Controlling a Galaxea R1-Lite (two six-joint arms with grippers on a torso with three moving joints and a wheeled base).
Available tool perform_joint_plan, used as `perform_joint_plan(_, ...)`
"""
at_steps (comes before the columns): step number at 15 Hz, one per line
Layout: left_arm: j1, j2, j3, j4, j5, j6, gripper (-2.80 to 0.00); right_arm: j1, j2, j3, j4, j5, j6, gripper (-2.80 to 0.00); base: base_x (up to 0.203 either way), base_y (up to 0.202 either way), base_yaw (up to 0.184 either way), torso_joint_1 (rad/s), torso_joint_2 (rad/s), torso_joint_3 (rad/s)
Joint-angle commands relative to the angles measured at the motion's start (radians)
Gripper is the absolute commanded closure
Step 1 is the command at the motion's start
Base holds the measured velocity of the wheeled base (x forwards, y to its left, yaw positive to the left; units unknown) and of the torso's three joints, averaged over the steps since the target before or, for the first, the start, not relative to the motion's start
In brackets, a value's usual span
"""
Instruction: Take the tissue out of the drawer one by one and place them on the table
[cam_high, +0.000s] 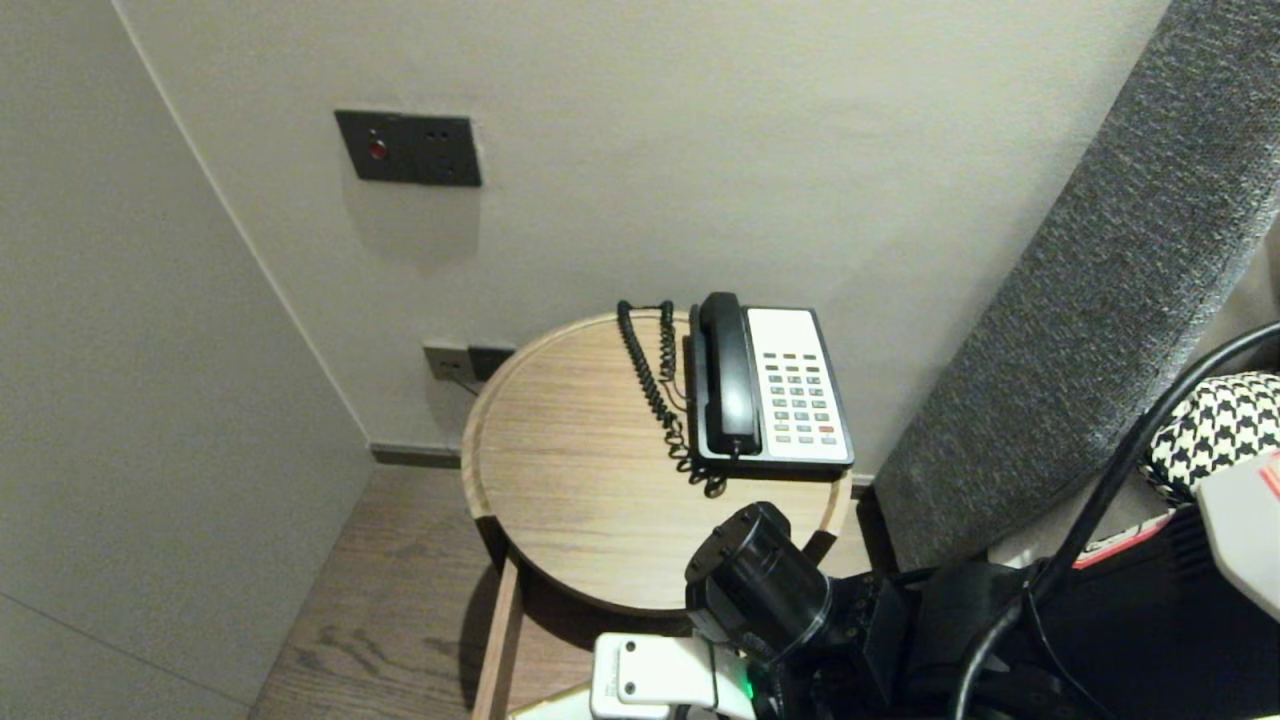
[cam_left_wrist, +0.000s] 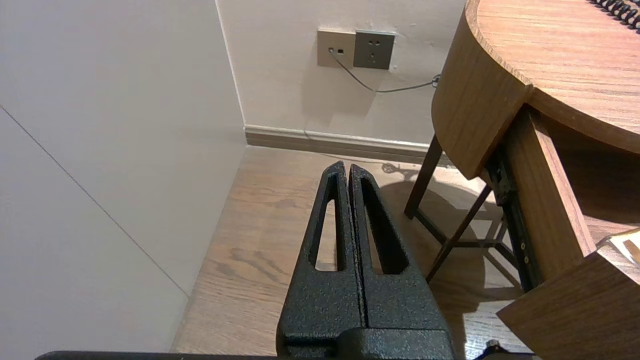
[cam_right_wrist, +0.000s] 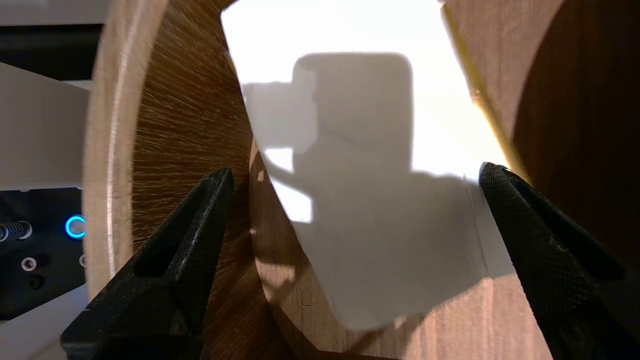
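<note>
My right gripper stands wide open over a white sheet of paper that lies in the open drawer of the round table. Nothing is between its fingers. In the head view only the right arm's black wrist shows, at the table's near edge. In the left wrist view a pulled-out wooden drawer juts from under the tabletop. My left gripper is shut and empty, parked low over the wooden floor beside the table.
A black and white desk phone with its handset and coiled cord sits at the table's far right. Wall sockets are behind the table. A grey upholstered panel and a houndstooth cushion stand to the right.
</note>
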Motion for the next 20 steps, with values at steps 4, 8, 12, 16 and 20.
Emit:
perform_joint_plan(4, 0.001, 0.000, 0.000, 0.000, 0.001, -0.001, 0.00, -0.001, -0.010, -0.018, -0.006, 0.000, -0.010, -2.80, 0.000, 0.000, 0.000, 0.000, 0.00, 0.000)
perform_joint_plan(8, 0.001, 0.000, 0.000, 0.000, 0.001, -0.001, 0.00, -0.005, 0.028, -0.037, -0.006, 0.000, -0.013, -2.80, 0.000, 0.000, 0.000, 0.000, 0.00, 0.000)
perform_joint_plan(12, 0.000, 0.000, 0.000, 0.000, 0.001, -0.001, 0.00, -0.004, 0.053, -0.036, -0.006, 0.002, -0.018, -2.80, 0.000, 0.000, 0.000, 0.000, 0.00, 0.000)
perform_joint_plan(16, 0.000, 0.000, 0.000, 0.000, 0.001, -0.001, 0.00, -0.004, 0.085, -0.037, -0.007, 0.003, -0.017, -2.80, 0.000, 0.000, 0.000, 0.000, 0.00, 0.000)
perform_joint_plan(20, 0.000, 0.000, 0.000, 0.000, 0.001, -0.001, 0.00, 0.001, 0.110, -0.053, -0.006, 0.003, -0.017, -2.80, 0.000, 0.000, 0.000, 0.000, 0.00, 0.000)
